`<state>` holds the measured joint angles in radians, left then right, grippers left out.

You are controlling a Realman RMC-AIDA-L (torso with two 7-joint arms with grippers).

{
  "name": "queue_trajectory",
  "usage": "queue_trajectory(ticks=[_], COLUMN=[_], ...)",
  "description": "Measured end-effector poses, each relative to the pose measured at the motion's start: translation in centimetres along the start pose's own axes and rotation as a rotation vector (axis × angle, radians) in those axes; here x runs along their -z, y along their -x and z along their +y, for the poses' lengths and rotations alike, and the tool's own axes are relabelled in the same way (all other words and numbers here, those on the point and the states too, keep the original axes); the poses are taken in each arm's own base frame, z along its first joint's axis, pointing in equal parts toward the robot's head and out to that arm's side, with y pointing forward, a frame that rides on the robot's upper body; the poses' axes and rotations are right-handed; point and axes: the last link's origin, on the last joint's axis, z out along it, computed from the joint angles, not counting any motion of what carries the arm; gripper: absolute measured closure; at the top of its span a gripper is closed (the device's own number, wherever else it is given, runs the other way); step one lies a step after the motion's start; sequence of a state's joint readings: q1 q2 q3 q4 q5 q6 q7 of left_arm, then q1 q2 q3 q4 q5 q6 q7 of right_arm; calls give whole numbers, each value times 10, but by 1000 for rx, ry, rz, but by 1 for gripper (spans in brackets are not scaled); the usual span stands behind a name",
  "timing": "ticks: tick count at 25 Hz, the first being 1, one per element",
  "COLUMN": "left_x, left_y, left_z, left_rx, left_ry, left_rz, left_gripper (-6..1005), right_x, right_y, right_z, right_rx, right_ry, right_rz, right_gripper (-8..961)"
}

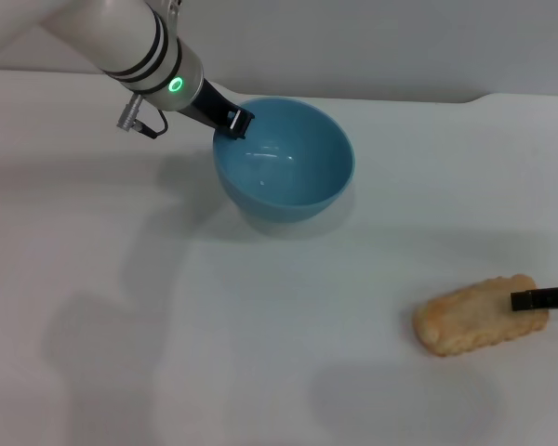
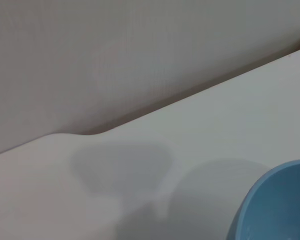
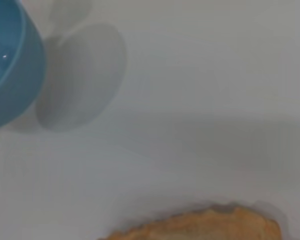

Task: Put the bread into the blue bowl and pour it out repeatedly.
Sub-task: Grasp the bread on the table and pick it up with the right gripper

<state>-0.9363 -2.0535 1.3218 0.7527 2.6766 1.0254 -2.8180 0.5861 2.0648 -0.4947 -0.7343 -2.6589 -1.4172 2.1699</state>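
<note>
White table (image 1: 167, 353) carries two things: blue bowl (image 1: 284, 158) at the left gripper (image 1: 234, 122) tip, looks tilted; bread (image 1: 479, 316) flat on the surface, its end at the right gripper (image 1: 539, 298), well apart from the bowl.

A glossy light-blue bowl (image 1: 284, 160), plain and unmarked, is seen on a white table (image 1: 167, 353); the ridged bread (image 1: 480, 315) is coloured golden-tan.

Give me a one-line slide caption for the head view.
Left gripper holds the tilted, empty blue bowl by its rim; right gripper at the bread.
</note>
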Motion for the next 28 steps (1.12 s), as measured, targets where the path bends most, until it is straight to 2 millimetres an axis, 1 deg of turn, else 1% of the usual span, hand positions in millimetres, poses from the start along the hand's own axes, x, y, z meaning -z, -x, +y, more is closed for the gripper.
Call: queue_trajectory(ticks=[7, 11, 17, 24, 28], left_x=[-1, -1, -2, -2, -3], left_y=[2, 2, 3, 1, 1], left_z=[-2, -2, -2, -1, -1], left_rx=[1, 0, 1, -1, -3], left_ry=[-3, -3, -5, -6, -10], left_rz=[1, 3, 6, 13, 19], left_gripper=[999, 999, 1000, 1000, 999], right_x=[2, -2, -19, -23, -22], right_y=[-5, -4, 1, 7, 15], right_z=[-7, -8, -3, 2, 9], right_rx=[-65, -74, -56, -7, 28], right_ry=[-35, -48, -52, -32, 7], right_rz=[15, 6, 3, -8, -50], right_gripper=[376, 378, 382, 386, 431])
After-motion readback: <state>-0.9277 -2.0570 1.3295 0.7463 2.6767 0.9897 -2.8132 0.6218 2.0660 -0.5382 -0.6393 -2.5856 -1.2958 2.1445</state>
